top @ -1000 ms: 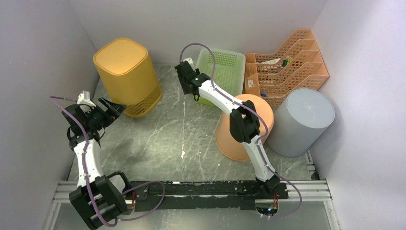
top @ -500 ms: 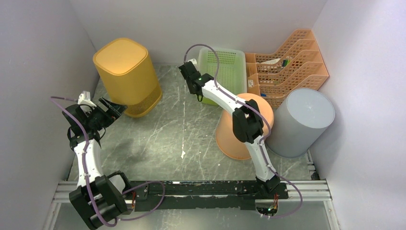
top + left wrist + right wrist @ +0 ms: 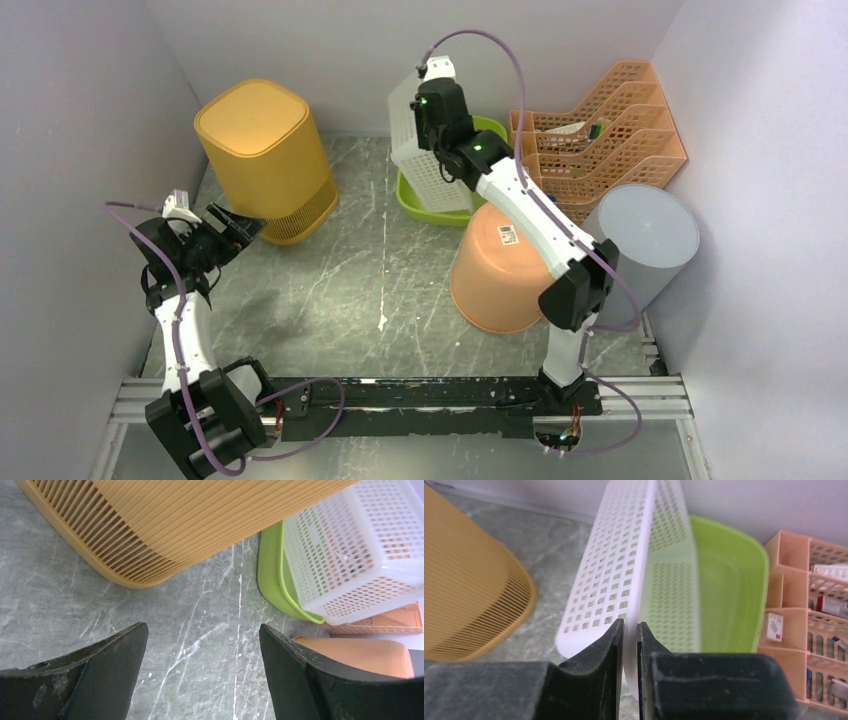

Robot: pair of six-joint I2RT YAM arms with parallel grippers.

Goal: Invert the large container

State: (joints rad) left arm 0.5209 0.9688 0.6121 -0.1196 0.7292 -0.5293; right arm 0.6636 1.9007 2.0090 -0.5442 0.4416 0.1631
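Pinched tight on the wall of the white basket with the right gripper. Tipped up on its side there, over the green tray at the back of the surface. Wide apart and holding nothing for the left gripper, near the yellow bin.

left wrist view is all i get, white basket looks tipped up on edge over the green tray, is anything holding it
observer: yes, the right gripper is shut on the white basket, pinching one of its mesh walls.
operator: ok, and whats past the orange tub on the right, my view cuts off there
observer: a grey round bin sits right beside it, closed end facing up.
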